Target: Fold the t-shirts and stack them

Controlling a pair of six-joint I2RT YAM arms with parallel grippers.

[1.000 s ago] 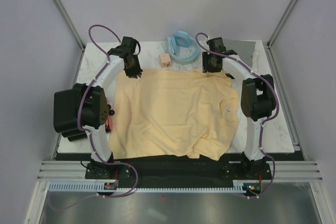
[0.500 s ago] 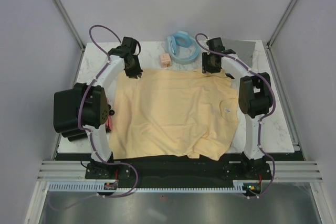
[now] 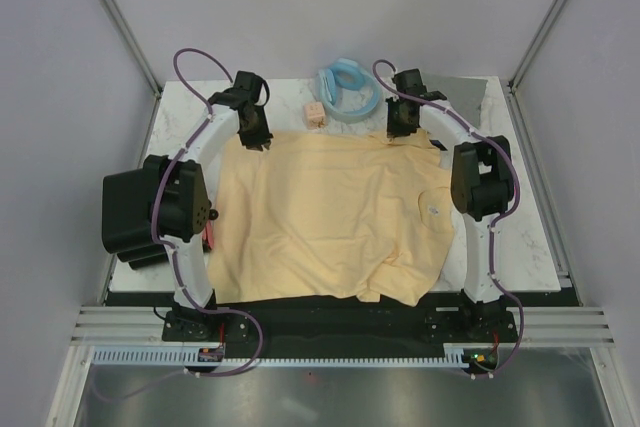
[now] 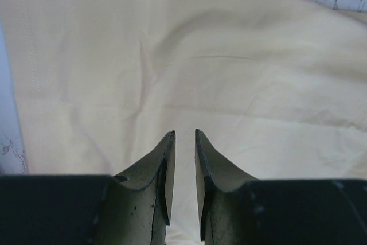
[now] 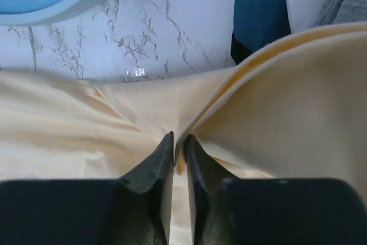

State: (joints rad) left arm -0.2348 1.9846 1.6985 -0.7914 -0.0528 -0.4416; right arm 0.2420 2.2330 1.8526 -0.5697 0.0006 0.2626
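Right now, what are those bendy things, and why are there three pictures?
Those are two robot arms, each ending in a two-finger pincer called a gripper. One camera looks down from above; the other two ride on the wrists. On the marble table lies a big yellow t-shirt, with a blue ring and a small peach block beyond it. The right gripper pinches the shirt's far edge. The left gripper is nearly closed over the shirt; whether it grips, I cannot tell.
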